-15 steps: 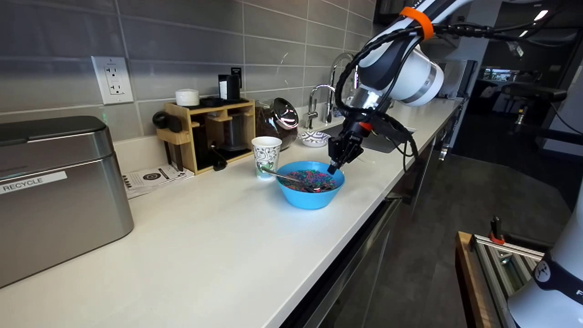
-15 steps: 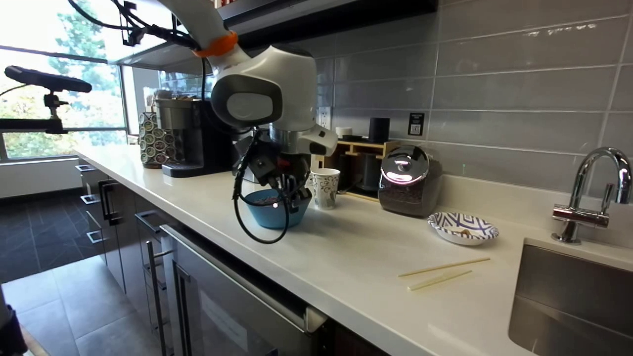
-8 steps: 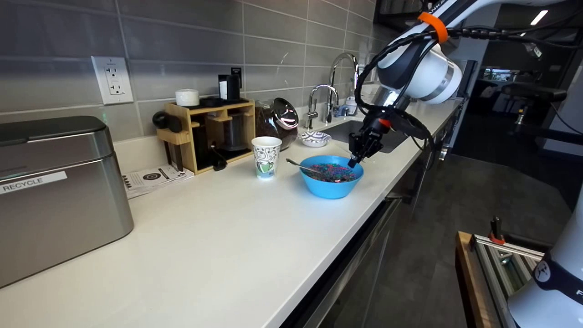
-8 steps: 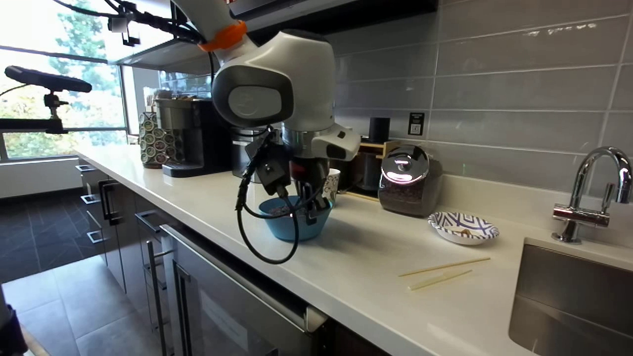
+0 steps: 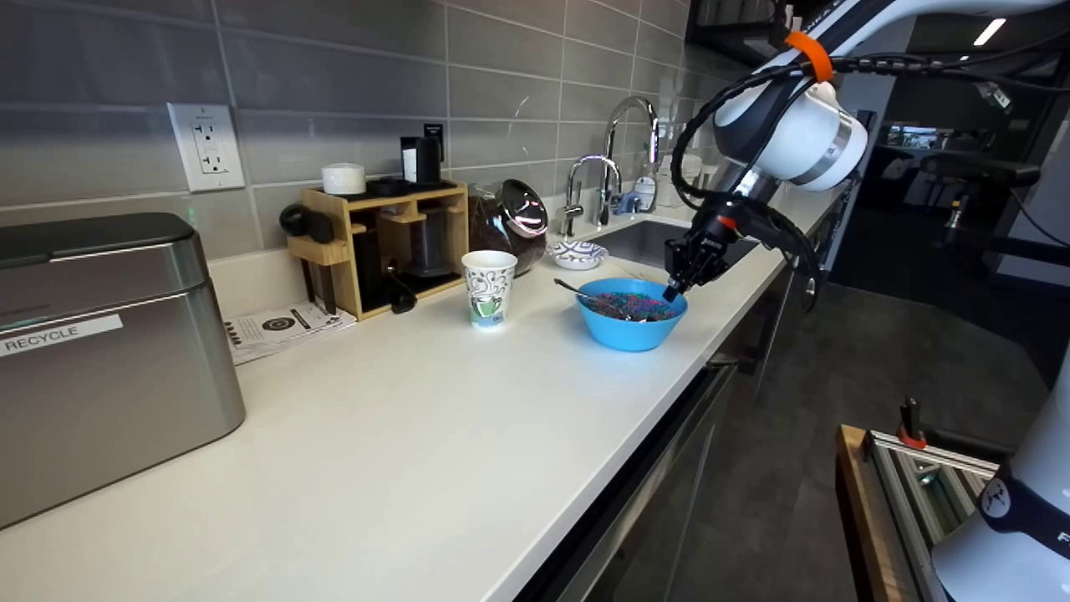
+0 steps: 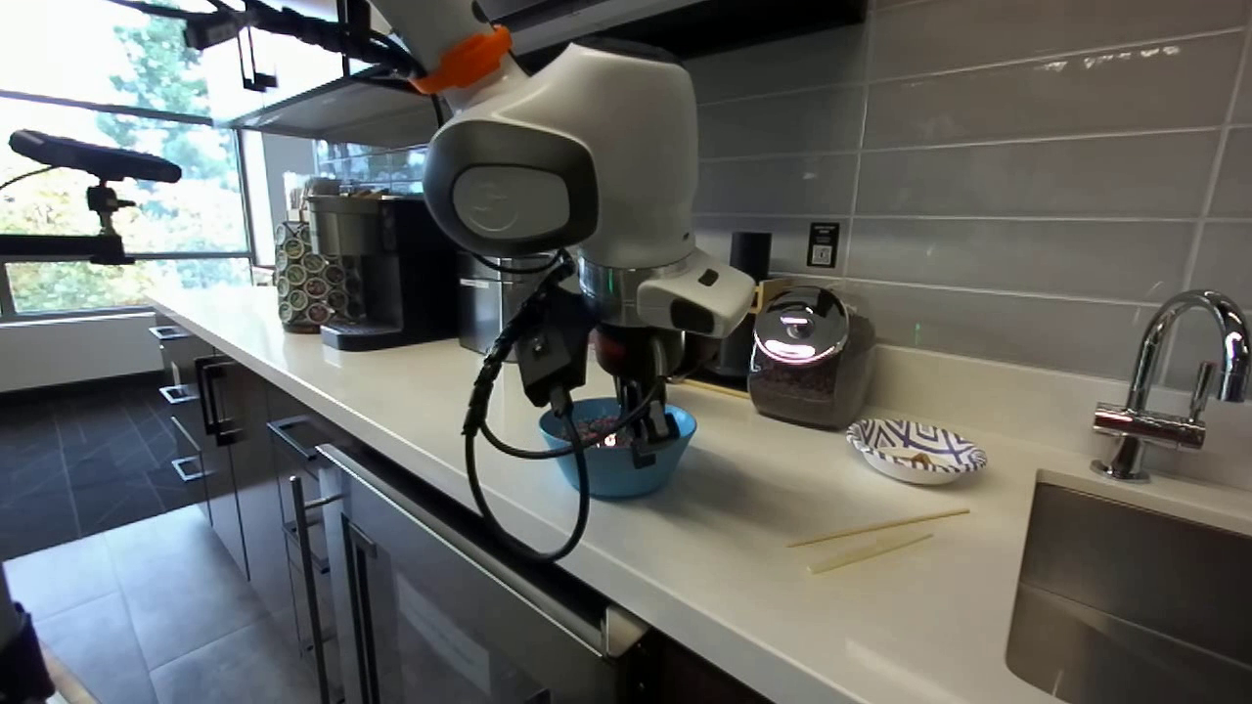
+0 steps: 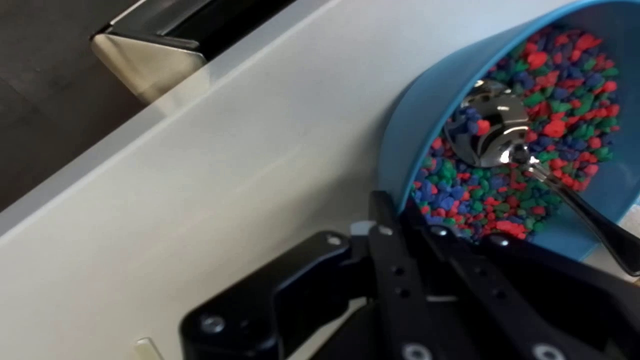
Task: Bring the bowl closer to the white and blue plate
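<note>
One rack of coffee pods (image 6: 306, 284) stands at the left of an exterior view, beside a black coffee maker (image 6: 386, 279). Next comes the blue bowl (image 6: 616, 476), upright, near the front edge of the white counter (image 6: 743, 567); I cannot tell whether its base touches. In the wrist view the gripper (image 7: 397, 206) pinches the bowl's rim, one finger outside the wall and one inside; coloured bits (image 7: 565, 100) lie within, a metal spoon (image 7: 520, 152) on them. Further right stands a dark jar (image 6: 812, 391), then the white and blue plate (image 6: 910, 440), well apart from the bowl. Two pale sticks (image 6: 878, 528) lie in front of it, and a sink (image 6: 1125, 596) with a chrome faucet (image 6: 1140, 416) comes last.
</note>
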Motion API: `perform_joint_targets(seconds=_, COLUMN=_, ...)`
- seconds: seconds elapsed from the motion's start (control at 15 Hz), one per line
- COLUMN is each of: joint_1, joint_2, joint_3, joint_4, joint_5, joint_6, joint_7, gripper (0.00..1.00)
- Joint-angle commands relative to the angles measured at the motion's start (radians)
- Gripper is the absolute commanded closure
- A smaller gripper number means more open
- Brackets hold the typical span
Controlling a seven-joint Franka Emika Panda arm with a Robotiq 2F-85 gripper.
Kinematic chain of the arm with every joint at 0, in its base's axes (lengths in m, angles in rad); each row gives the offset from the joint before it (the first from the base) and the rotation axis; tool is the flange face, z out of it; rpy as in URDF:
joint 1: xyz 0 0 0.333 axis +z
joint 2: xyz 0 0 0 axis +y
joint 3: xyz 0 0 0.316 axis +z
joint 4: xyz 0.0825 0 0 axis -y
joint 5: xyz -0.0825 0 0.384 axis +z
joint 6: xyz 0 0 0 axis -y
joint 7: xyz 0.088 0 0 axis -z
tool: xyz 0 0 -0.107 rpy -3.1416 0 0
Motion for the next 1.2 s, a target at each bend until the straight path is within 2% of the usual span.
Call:
perform_joint_targets(seconds=0.0, joint_1=-0.023, joint_2=0.005, joint_3=-0.016, joint_4=0.001, joint_5=0.000, joint_6=0.024, joint_7=0.093, gripper=1.00)
perform_joint_targets(seconds=0.33, joint_1=-0.011, joint_2=0.039, joint_3=-0.020, joint_4=0.025, joint_5=0.118, joint_6=0.091, joint_7=0.160, gripper=1.00)
perform_joint_targets(seconds=0.67, joint_1=0.014, joint_2=0.120, joint_3=-0.012, joint_4=0.057, joint_5=0.304, joint_6=0.210, joint_7=0.208, gripper=1.00)
perform_joint_targets(seconds=0.93, joint_1=0.037, joint_2=0.174, joint_3=-0.003, joint_4=0.112, joint_5=0.462, joint_6=0.255, joint_7=0.216, gripper=1.00)
perform_joint_targets(seconds=1.13, joint_1=0.048, joint_2=0.223, joint_3=0.011, joint_4=0.170, joint_5=0.521, joint_6=0.270, joint_7=0.231, gripper=1.00)
